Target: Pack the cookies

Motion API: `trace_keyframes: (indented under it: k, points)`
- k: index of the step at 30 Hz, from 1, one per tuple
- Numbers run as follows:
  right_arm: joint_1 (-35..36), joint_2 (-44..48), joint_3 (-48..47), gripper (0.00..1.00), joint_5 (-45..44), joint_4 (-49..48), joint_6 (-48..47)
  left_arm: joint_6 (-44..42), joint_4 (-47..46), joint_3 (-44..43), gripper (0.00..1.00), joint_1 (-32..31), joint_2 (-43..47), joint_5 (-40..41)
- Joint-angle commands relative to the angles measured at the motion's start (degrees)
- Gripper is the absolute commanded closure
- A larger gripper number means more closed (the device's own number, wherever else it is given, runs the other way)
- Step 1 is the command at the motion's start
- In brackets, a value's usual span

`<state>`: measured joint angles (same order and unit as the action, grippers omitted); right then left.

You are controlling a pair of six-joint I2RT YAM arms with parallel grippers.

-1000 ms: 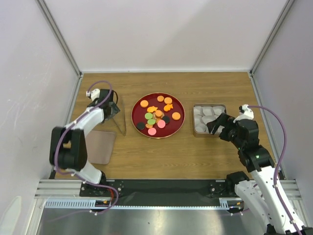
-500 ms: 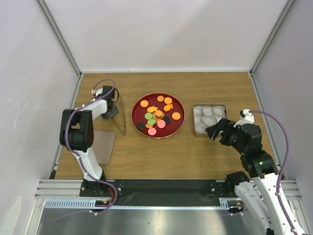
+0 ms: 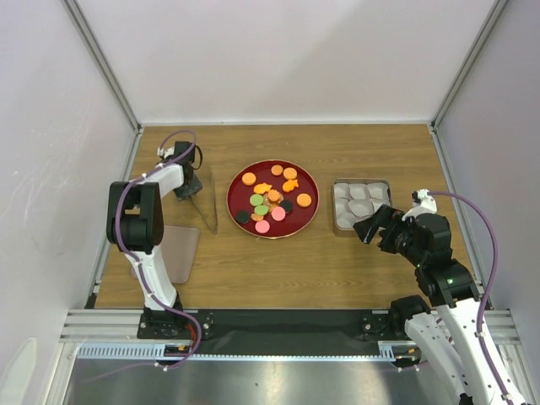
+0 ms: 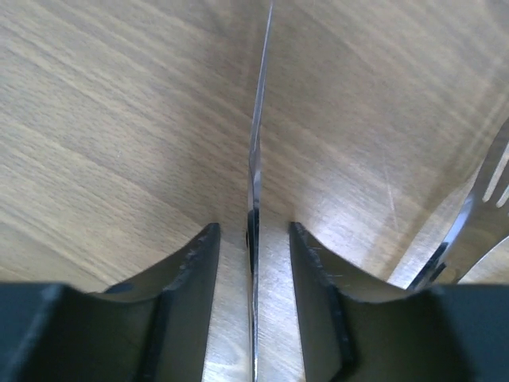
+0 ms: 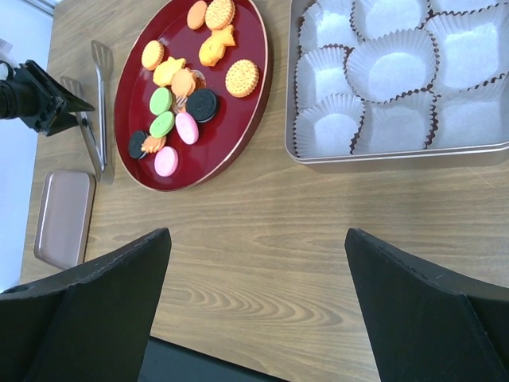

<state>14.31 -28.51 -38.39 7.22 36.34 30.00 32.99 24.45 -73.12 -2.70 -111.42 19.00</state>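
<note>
Now, closest to you, your right gripper (image 5: 256, 237) hangs over the bare table (image 5: 262, 278), fingers spread wide with nothing between them, just short of the metal tin (image 5: 398, 153) of empty paper cups. Beyond it the cookies (image 3: 268, 202) all lie on the red plate (image 3: 242, 197), between the tin and the tongs (image 4: 257, 143). Farthest out, your left gripper (image 4: 253, 228) straddles one tong blade, part-way open, with a gap on each side.

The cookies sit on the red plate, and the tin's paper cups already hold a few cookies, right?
No: every paper cup showing in the tin is empty, per the right wrist view. The cookies do sit on the red plate.
</note>
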Motion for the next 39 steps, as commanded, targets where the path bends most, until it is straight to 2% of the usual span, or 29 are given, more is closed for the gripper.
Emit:
trace_keyframes:
  k: [1,4,5,6,15,19,23,25,28,29,33,39]
  points:
    - [0.37,0.56,-2.65,0.0,0.77,0.22,-0.11,-1.88,1.13,-2.81,0.57,1.12,-0.9,-0.99]
    - [0.37,0.48,-3.0,0.0,0.69,0.4,-0.38,-2.67,1.39,-3.17,0.79,1.21,-1.35,-1.69]
    - [0.37,0.39,-3.18,0.0,0.69,0.58,-0.55,-2.93,1.57,-3.17,0.98,1.29,-1.35,-1.86]
    - [0.29,0.21,-3.27,0.0,0.69,0.66,-0.64,-2.85,1.57,-2.99,1.0,1.29,-0.65,-1.87]
    - [0.37,-1.28,-5.29,0.0,3.76,-1.27,-1.87,-2.67,1.13,-2.64,1.0,1.29,11.47,-7.39]
    - [0.37,-1.72,-5.64,0.0,7.61,-4.16,-2.14,-1.45,-1.06,0.08,1.0,1.21,23.65,-13.54]
    - [0.46,-2.69,-4.5,0.0,15.78,-13.36,0.31,1.54,-6.24,6.05,1.0,-1.59,35.78,-23.91]
    - [1.07,-3.39,-2.84,0.0,21.04,-18.38,2.77,5.73,-13.5,11.4,1.0,-3.88,40.99,-31.29]
    - [4.57,-5.58,-2.3,0.0,23.79,-27.53,6.73,13.73,-26.16,20.98,1.0,-7.75,48.39,-41.54]
    - [5.9,-6.37,-2.48,0.0,23.8,-30.85,7.35,19.51,-35.34,23.18,1.0,-9.67,49.79,-43.68]
    - [12.75,-11.11,-3.71,0.0,22.49,-37.9,10.16,29.57,-55.35,31.7,1.0,-14.69,53.4,-46.86]
    - [24.7,-15.16,-3.88,0.01,14.95,-48.46,10.96,41.87,-76.87,34.97,1.0,-20.15,49.72,-48.36]
